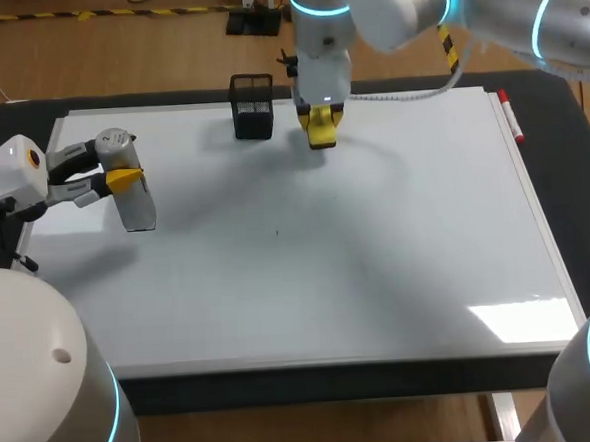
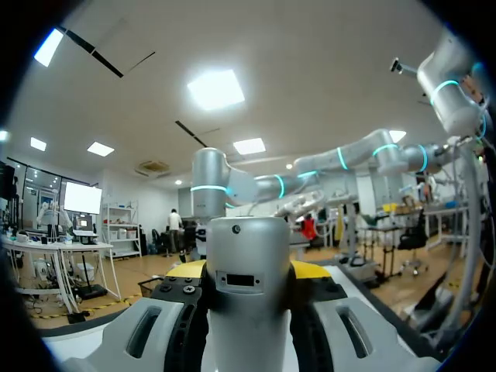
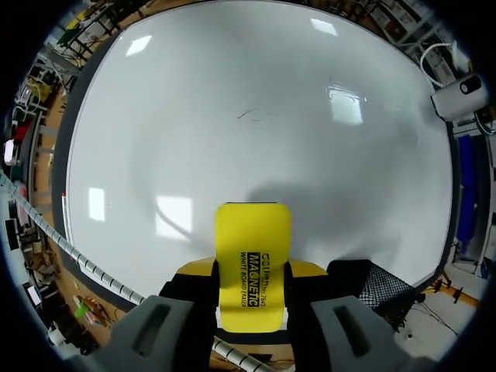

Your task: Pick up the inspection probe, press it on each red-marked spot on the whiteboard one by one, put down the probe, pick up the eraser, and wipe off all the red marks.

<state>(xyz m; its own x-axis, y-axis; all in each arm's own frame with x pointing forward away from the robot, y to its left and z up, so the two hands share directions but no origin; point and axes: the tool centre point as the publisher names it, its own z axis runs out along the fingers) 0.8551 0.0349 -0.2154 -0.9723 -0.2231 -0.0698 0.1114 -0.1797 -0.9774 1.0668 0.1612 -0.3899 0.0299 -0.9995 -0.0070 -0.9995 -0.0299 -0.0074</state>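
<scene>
Right wrist view: the right fingers point(image 3: 194, 270) are gripping the black-lettered yellow eraser point(image 3: 252, 263), open whiteboard point(image 3: 256, 116) lying ahead, a mesh basket point(image 3: 380, 288) beside them; head view: the left fingers point(image 2: 316, 271) are clamping the silver probe point(image 2: 249, 294).

Tiny mark point(image 1: 277, 232) mid-whiteboard point(image 1: 399, 275), way too small to make out. The probe point(image 2: 249, 310) mostly blocks the left gripper point(image 2: 248, 270) tips.

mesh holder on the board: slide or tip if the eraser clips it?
Open wire mesh, so the mesh holder is probably light. On the glossy whiteboard a low nudge likely slides it; taller than wide, so a high hit may tip it. The eraser in the right gripper is close beside it.
</scene>
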